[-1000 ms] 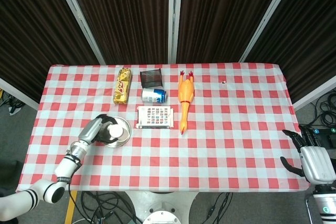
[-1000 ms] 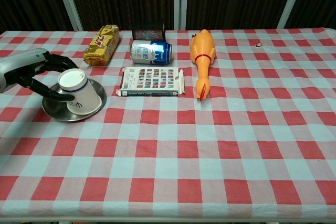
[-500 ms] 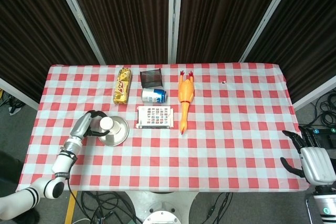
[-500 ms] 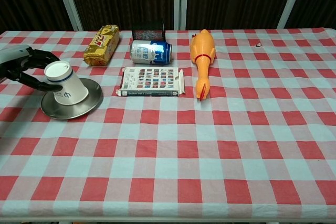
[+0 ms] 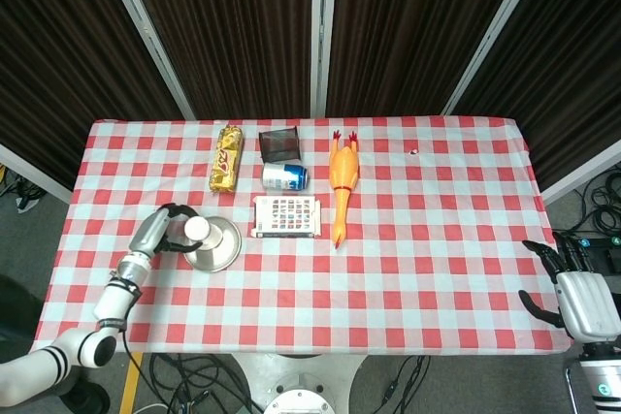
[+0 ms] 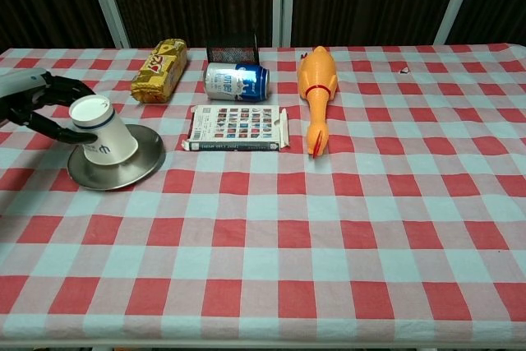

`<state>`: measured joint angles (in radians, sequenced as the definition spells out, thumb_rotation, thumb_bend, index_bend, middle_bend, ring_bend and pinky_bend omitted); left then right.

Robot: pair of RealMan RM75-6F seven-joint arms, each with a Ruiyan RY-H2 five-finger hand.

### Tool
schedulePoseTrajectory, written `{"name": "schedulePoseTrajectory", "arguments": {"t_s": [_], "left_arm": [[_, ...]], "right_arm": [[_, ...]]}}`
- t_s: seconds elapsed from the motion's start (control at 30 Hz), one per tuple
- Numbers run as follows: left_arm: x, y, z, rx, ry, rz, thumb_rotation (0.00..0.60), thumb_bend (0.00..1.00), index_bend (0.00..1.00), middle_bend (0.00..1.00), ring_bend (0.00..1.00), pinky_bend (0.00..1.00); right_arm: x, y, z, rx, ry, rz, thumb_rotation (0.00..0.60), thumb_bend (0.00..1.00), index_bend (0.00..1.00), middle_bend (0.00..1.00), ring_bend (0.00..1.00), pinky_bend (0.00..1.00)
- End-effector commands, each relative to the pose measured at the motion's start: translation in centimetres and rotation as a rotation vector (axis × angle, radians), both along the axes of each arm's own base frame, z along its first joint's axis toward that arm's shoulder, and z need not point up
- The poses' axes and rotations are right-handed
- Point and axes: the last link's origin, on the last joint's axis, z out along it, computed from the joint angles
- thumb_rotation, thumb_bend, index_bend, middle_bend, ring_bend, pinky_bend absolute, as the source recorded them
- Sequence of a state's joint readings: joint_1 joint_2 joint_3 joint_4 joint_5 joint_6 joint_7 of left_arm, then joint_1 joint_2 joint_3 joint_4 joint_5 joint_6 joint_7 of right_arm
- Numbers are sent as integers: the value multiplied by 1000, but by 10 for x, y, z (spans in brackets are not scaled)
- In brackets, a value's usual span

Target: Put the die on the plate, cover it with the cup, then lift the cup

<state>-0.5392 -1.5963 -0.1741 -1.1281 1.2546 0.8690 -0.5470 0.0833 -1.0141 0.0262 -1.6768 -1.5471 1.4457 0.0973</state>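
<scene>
Left hand (image 6: 37,104) grips cup (image 6: 102,131), inverted and tilted, on left side of plate (image 6: 136,164). Die visible at back right of table. Right hand (image 5: 572,288) off surface, fingers apart, holding nothing.

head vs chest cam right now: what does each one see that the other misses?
Head view only: the right hand, idle off the table's right edge with fingers apart, and the left forearm leading back to the robot.

Chest view only: the cup's side, tilted, its printed wall facing the camera, low on the plate.

Both: the left hand gripping the cup over the plate, plus the snack bar, can, mesh holder, card box and rubber chicken. Both show the die.
</scene>
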Motion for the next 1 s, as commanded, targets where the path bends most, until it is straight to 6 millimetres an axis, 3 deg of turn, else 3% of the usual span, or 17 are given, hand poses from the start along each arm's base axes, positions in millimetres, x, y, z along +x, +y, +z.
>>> {"name": "schedulePoseTrajectory", "arguments": {"t_s": [0.03, 0.27, 0.6, 0.9, 1.0], "left_arm": [[0, -2, 0, -2, 1, 8, 600, 206, 492, 377, 231, 90], [17, -19, -5, -71, -7, -66, 600, 206, 492, 377, 231, 90], [0, 4, 1, 9, 34, 49, 600, 206, 492, 373, 231, 90], [20, -21, -7, -71, -30, -21, 600, 203, 492, 373, 231, 90], [23, -21, -7, -81, -30, -34, 600, 202, 492, 373, 230, 90]], "right_arm": [[1, 0, 0, 1, -2, 3, 600, 202, 179, 231, 0, 14], [0, 3, 1, -3, 0, 5, 600, 202, 179, 231, 0, 14], [-1, 4, 4, -11, 1, 2, 600, 203, 179, 231, 0, 14], [-3, 6, 3, -11, -2, -5, 600, 202, 179, 231, 0, 14], [-3, 5, 4, -14, 0, -8, 600, 202, 179, 231, 0, 14]]}}
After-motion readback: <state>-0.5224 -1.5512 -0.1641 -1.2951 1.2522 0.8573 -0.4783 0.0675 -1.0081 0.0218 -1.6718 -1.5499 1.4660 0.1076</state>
